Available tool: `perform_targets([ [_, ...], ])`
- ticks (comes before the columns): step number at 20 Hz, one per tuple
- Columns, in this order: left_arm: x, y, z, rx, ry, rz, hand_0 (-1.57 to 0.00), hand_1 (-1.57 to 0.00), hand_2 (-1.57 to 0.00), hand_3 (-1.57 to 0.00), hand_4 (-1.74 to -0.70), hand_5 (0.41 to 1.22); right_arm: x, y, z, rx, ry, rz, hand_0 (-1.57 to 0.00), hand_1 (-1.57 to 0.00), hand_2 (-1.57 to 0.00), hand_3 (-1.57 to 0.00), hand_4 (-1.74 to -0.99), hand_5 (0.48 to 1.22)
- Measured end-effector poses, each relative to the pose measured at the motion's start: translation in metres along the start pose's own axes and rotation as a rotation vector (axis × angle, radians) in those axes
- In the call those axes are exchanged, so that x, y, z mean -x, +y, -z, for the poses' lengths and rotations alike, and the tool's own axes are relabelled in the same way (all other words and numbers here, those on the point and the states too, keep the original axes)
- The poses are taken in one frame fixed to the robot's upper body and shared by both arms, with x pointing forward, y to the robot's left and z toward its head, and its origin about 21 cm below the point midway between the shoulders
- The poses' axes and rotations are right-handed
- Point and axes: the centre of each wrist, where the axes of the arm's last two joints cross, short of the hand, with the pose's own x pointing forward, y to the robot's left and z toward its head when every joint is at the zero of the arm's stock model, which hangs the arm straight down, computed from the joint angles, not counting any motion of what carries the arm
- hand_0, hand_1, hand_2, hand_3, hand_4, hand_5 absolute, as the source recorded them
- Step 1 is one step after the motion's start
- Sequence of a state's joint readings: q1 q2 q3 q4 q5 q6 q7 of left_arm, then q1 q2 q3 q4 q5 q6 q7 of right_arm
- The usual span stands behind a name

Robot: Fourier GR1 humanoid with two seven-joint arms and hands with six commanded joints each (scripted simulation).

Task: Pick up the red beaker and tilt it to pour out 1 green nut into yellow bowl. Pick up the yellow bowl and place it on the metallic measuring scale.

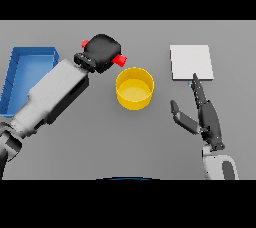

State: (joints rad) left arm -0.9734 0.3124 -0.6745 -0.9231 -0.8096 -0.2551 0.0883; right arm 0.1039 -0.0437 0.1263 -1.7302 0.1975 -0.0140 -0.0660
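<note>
Left hand (102, 52) is closed around the red beaker (119, 60), held on its side over the grey tabletop (90, 142) in the far middle of the scene. Only two bits of the beaker show: a red end poking out on the right of the dark hand, toward the bowl, and a small red patch at the hand's far left edge. Whatever is inside the beaker is hidden by the hand.

Just right of and nearer than that red end stands the yellow bowl (134, 88), upright, its rim apart from the beaker. No green nut can be made out in it.

At far right lies the metallic measuring scale (191, 62), a pale flat square with nothing on it. The right hand (207, 119) hovers near right with straight fingers and thumb spread, holding nothing; its longest fingertip reaches the scale's near edge.

At far left sits a blue tray (30, 52), partly covered by the left arm.
</note>
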Motion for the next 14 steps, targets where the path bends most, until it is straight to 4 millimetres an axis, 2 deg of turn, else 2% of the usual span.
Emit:
perform_targets([
  [2,-0.006,0.003,0.004,0.046,-0.027,0.099,-1.57,-1.57,-1.57,-1.29,-1.72,1.217,0.000,0.002,0.001,0.002,0.014,0.018,0.00,0.00,0.00,0.00,-1.206,0.639],
  [4,-0.013,0.012,0.008,0.065,-0.073,0.182,-1.57,-1.57,-1.57,-1.39,-1.72,1.218,0.001,0.001,0.002,0.005,0.025,0.031,0.00,0.00,0.00,0.00,-1.220,0.624],
  [6,-0.020,0.013,0.011,0.080,-0.124,0.254,-1.57,-1.57,-1.57,-1.46,-1.73,1.219,0.005,0.001,0.001,0.013,0.017,0.005,0.00,0.00,0.00,0.00,-1.221,0.610],
  [11,-0.030,0.020,0.018,0.117,-0.158,0.476,-1.57,-1.57,-1.57,-1.53,-1.73,1.220,0.004,0.000,-0.001,0.040,-0.005,-0.012,0.00,0.00,0.00,0.00,-1.185,0.575],
  [13,-0.036,0.025,0.021,0.111,-0.172,0.575,-1.57,-1.57,-1.57,-1.55,-1.74,1.221,0.003,0.006,0.000,0.040,-0.012,-0.023,0.00,0.00,0.00,0.00,-1.160,0.569],
  [14,-0.033,0.025,0.021,0.122,-0.172,0.622,-1.57,-1.57,-1.57,-1.55,-1.74,1.221,0.003,0.005,0.003,0.039,-0.010,-0.020,0.00,0.00,0.00,0.00,-1.152,0.567],
])
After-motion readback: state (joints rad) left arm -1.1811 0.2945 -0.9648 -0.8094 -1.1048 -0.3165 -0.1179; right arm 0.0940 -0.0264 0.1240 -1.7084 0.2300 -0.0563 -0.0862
